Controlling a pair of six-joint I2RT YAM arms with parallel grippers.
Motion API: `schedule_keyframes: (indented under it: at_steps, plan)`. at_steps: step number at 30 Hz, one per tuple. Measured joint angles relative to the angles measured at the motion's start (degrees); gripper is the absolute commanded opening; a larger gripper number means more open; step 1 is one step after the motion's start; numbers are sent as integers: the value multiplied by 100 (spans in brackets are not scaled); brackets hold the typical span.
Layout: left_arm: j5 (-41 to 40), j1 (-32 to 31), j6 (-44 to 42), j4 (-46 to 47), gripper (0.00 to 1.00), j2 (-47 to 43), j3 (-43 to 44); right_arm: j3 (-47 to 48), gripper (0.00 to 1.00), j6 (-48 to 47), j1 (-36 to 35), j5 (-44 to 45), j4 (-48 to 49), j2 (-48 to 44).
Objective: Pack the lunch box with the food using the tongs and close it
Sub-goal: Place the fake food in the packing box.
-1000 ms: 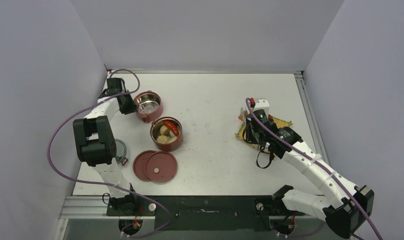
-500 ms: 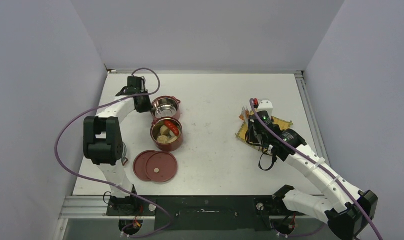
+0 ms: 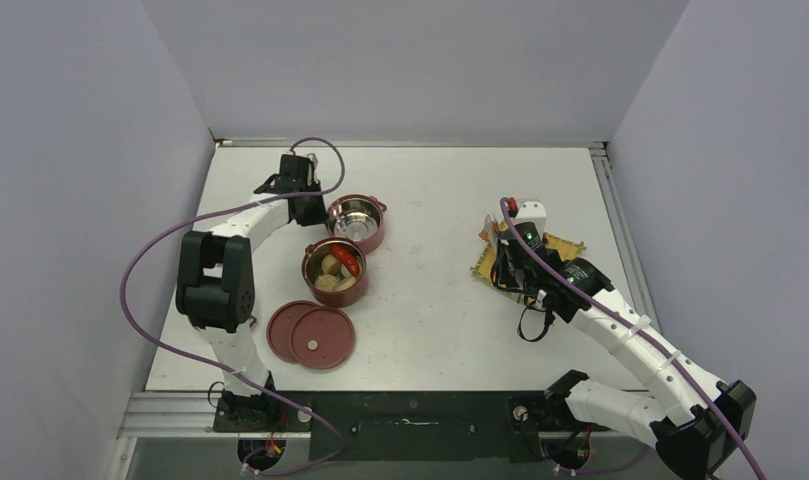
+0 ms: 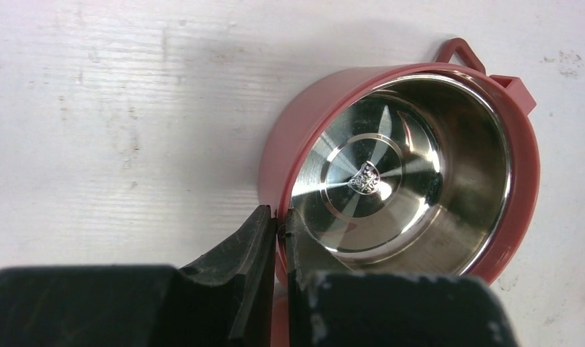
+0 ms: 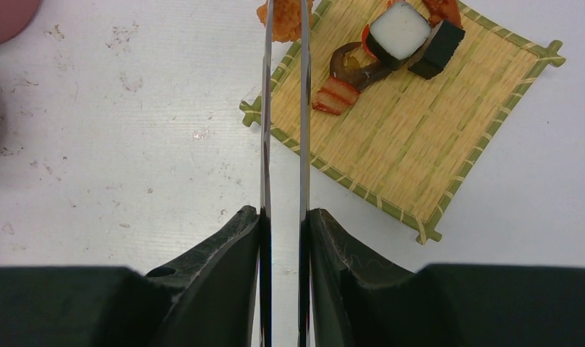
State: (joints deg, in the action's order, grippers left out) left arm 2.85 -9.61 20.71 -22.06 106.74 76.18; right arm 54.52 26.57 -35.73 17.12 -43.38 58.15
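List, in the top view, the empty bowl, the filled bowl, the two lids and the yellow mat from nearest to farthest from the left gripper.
From the left gripper:
1. Empty bowl, gripped at its rim.
2. Filled bowl, beside it, toward the bases.
3. Two lids, near edge, left side.
4. Yellow mat, across on the right.

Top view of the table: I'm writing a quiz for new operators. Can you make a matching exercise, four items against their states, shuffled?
1 far bowl
2 near bowl
3 tongs
4 lids

A held in the right claw
B flat on the table
C rim pinched by the left claw
D holds balls and a red piece

Pairs: 1-C, 2-D, 3-A, 4-B
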Motion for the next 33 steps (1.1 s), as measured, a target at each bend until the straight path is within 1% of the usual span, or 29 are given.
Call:
schedule_keyframes:
  at_steps: [8,18,20,22,27,33]
  plan:
    - [2,-636,140,142,0,59,13,0,5,24,0,2,0,-70]
    - [2,-1405,9,96,0,164,175,0,5,24,0,-157,35,-164]
    - [24,-1521,-4,90,9,181,199,0,5,-17,0,-330,120,-188]
    - [61,-1596,-17,72,21,184,210,0,5,-61,0,-621,262,-232]
    - [111,-1615,-31,2,41,184,332,0,5,-184,-46,-1467,778,-264]
    - [72,-1552,-55,-94,62,-26,431,4,5,-216,-317,-1912,1193,-160]
